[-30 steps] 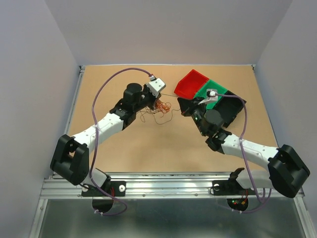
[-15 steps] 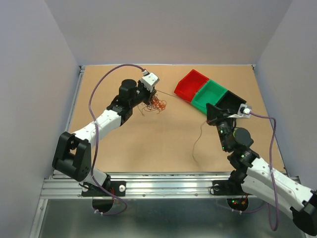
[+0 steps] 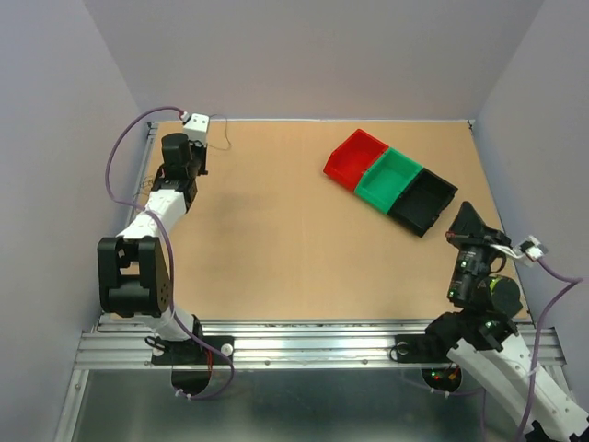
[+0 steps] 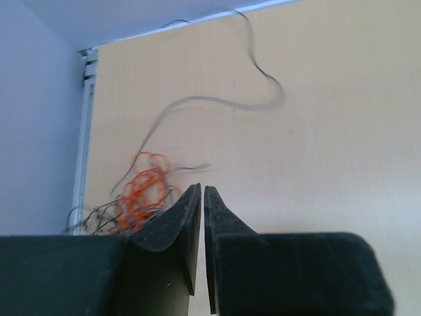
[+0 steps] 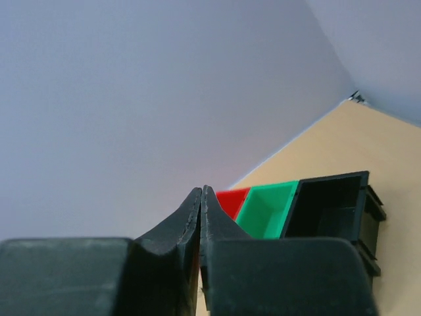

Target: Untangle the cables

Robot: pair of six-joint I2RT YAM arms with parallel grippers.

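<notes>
We see left gripper (image 4: pixel 203 191) pinched almost shut near orange-and-dark cables (image 4: pixel 145 192) at far-left corner of table (image 4: pixel 329 131), hold unclear; right gripper (image 5: pixel 201 192) closed, gripping nothing visible, 3 bins (image 5: pixel 266 209) beyond.

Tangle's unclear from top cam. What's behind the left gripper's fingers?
Orange-red and dark cables bunched by the edge of the table, one strand trailing away. The left gripper hides their lower part.

Left tool (image 4: pixel 201 189), right tool (image 5: pixel 200 191): both closed
</notes>
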